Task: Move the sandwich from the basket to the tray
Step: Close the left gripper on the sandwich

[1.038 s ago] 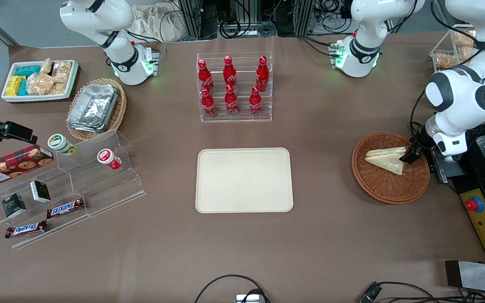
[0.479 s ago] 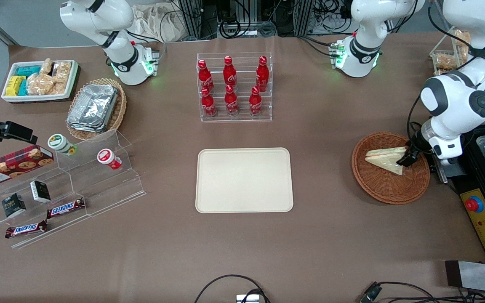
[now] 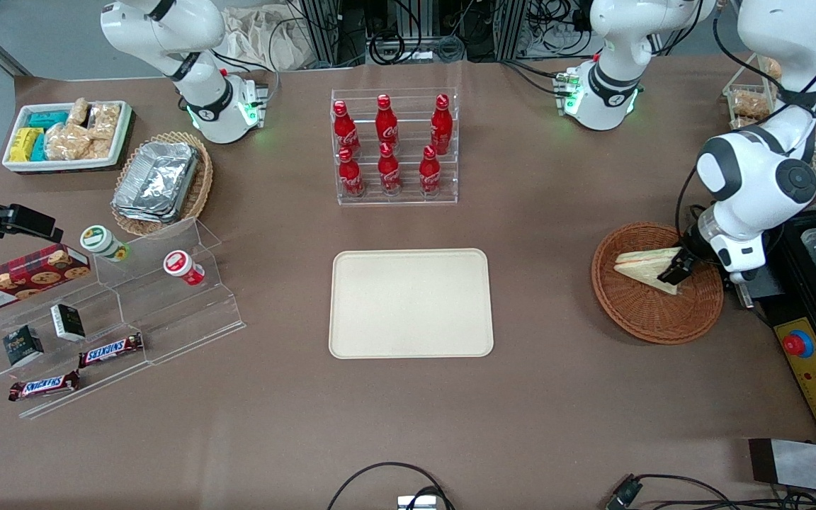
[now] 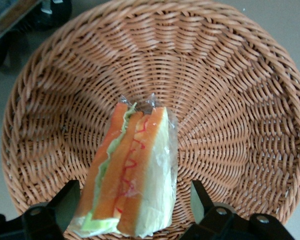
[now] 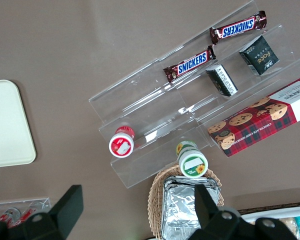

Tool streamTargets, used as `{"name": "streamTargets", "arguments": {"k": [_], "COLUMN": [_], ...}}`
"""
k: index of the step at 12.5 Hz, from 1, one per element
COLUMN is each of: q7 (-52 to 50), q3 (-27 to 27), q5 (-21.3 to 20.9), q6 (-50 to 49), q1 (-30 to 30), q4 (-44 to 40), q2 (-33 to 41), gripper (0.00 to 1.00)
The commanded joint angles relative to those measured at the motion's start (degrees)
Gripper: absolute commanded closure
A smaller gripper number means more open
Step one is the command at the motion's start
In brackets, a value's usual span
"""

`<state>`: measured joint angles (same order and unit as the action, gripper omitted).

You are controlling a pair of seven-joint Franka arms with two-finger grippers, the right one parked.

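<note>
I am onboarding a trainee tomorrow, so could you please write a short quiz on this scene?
1. True or false: the sandwich lies on the tray.
2. How many red cola bottles stand in the clear rack?
3. Where is the left arm's claw? A) over the tray B) open astride the sandwich in the round wicker basket C) at the snack bin

Key
1. False: it lies in the basket, and the tray is bare.
2. Six.
3. B.

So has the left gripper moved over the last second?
Yes. The gripper has shifted toward the tray, further over the sandwich in the basket, fingers open.
</note>
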<state>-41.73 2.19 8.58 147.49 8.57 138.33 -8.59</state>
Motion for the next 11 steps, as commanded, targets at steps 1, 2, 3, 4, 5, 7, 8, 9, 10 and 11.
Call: {"name": "streamTargets", "arguments": {"k": [1,2,3,4,5,7,8,9,10,11], "q7": [-0.3,-0.3,-0.3,-0.2,0.0,0.1,0.2,0.2,0.4,0.6], "q3": [0.0,0.0,0.0,0.0,0.0,0.0,0.0,0.0,0.0,0.0], "q5": [0.8,0.8,0.8,0.8,0.8,0.8,0.8,0.8,0.8,0.8], "q6": [1.5,1.5,1.5,1.5,1.5,1.4,1.3,1.2,1.0,0.8], "q1": [-0.5,-0.5,-0.6,-0.6,-0.6,-0.6,-0.6,-0.6,-0.6,-0.7], "q4": [0.4,0.4,0.4,0.5,0.4,0.4,0.4,0.4,0.4,0.4], "q2": [0.0,0.0,0.1,0.1,0.0,0.1,0.1,0.2,0.2,0.4], "gripper": [0.38,0.68,0.86,1.00,1.00,1.00,1.00,1.00,1.00,1.00]}}
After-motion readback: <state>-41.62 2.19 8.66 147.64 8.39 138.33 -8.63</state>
